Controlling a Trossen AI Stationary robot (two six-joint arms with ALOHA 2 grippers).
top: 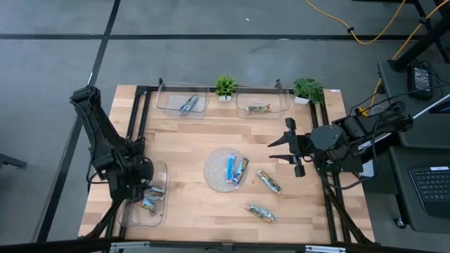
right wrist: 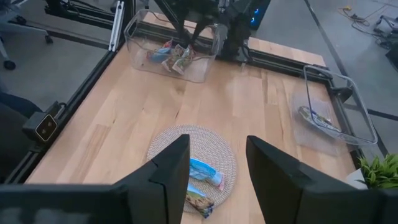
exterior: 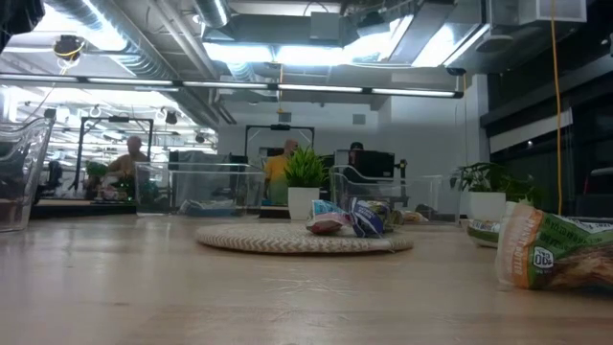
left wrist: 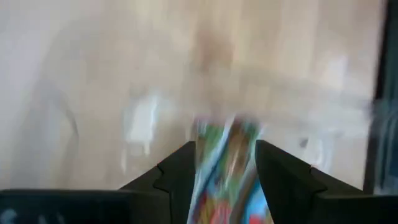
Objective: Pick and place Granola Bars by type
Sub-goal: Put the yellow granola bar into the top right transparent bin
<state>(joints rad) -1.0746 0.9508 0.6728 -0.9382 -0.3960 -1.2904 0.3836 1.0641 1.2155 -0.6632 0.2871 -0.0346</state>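
Over the tray [top: 133, 211] at lower left, our left claw [top: 144, 188] stands part open and empty above a red multicoloured bar [left wrist: 227, 168]; we should open fully, then lift straight. Right claw [top: 294, 150] waits open, empty.

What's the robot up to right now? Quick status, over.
Left gripper over near-left tray, fingers apart above red bar. Right gripper open, waiting above table. Two blue bars on round mat; nothing blocking.

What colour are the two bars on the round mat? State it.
Blue and silver bars on the woven mat; clearest in the high view.
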